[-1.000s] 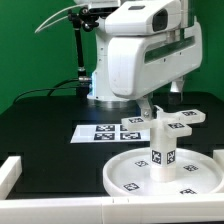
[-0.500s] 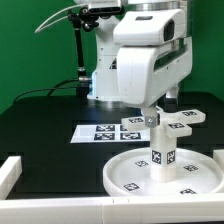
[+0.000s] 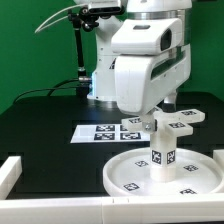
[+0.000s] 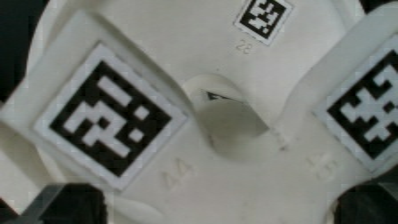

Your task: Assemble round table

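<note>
Since the earlier frame our gripper [image 3: 152,116] has dropped toward the cross base [image 3: 176,122], atop the cylinder leg [image 3: 162,152]. Fingers are open.

The leg [image 3: 163,148] stands on the disc [image 3: 130,175]; the arm [image 3: 150,60] blocks the space above the cross base [image 3: 180,120].

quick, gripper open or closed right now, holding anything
gripper: open, holding nothing; the cross base sits on the leg.
</note>
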